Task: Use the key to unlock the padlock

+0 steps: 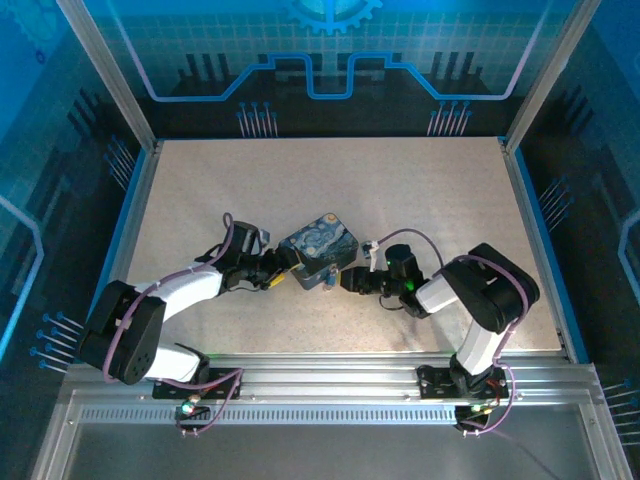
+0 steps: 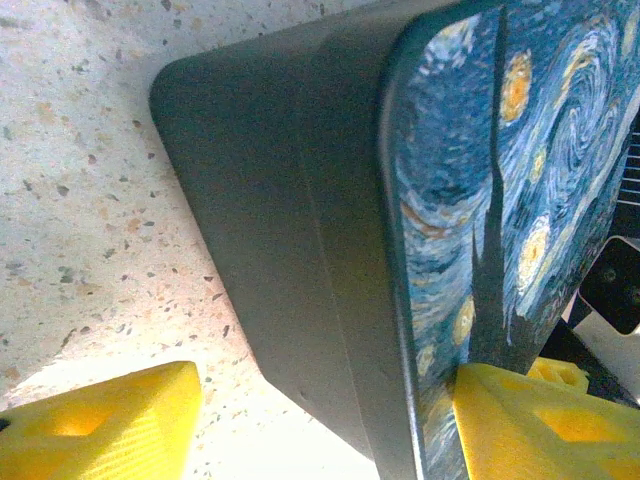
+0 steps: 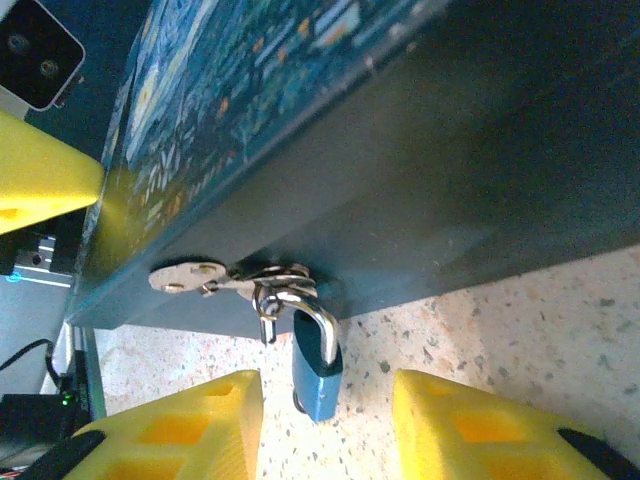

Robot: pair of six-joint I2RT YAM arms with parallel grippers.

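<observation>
Arms angled inward: left tool [image 1: 283,270] loosely straddles tin [image 1: 320,250], right tool [image 3: 325,430] parted around padlock [image 3: 318,375].

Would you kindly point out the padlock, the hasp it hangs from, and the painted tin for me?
padlock [image 3: 318,388], right wrist view, on its blue body.
hasp [image 3: 188,276], right wrist view, on its silvery plate.
painted tin [image 2: 280,230], left wrist view, on its dark side wall.
</observation>
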